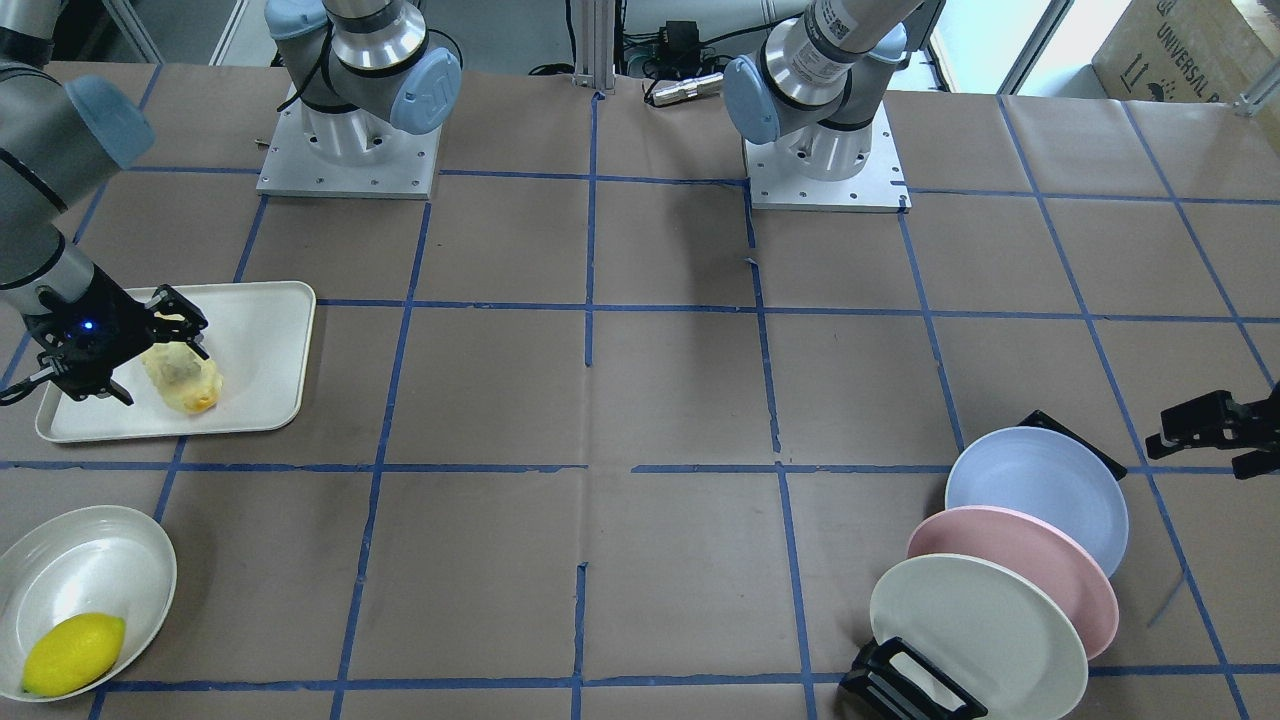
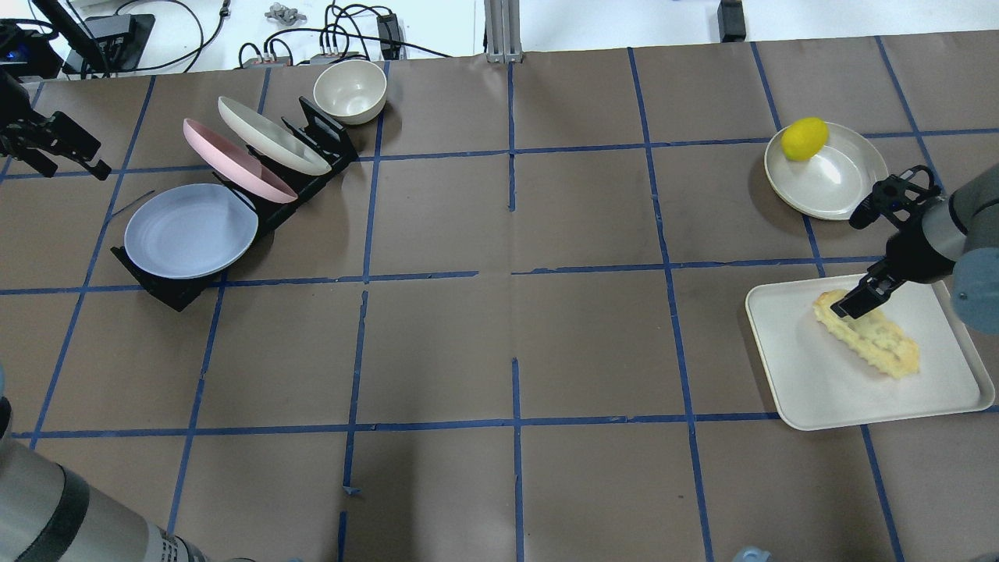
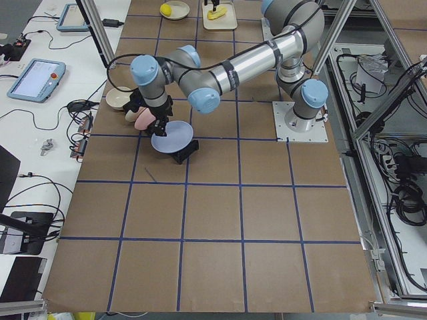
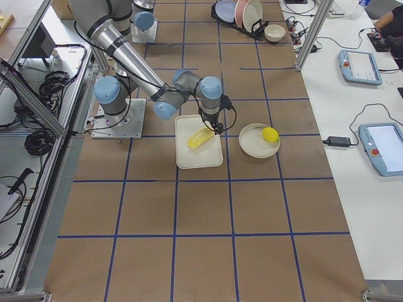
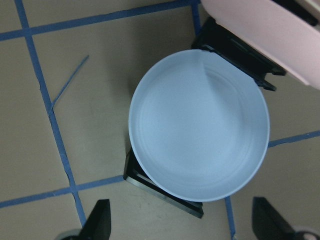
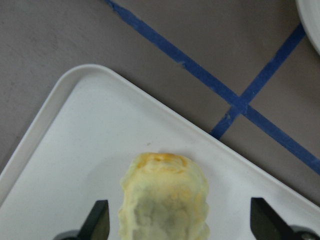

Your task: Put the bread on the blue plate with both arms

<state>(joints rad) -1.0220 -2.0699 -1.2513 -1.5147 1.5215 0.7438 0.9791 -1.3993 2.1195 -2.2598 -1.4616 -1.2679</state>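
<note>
The bread (image 2: 866, 334) lies on a white tray (image 2: 819, 382) at the table's right side. My right gripper (image 2: 851, 263) is open just above the bread's golden end. In the right wrist view its fingers (image 6: 99, 222) stand on either side of the loaf (image 6: 165, 200), apart from it. The blue plate (image 2: 191, 230) rests tilted at the near end of a black rack (image 2: 312, 140) on the left. My left gripper (image 2: 72, 168) is open and empty above the plate's outer side. The left wrist view looks down on the plate (image 5: 199, 125).
A pink plate (image 2: 226, 160) and an off-white plate (image 2: 269, 136) lean in the rack behind the blue one. A small bowl (image 2: 350, 90) stands beyond the rack. A lemon (image 2: 805, 138) sits in an off-white dish (image 2: 835, 179) beyond the tray.
</note>
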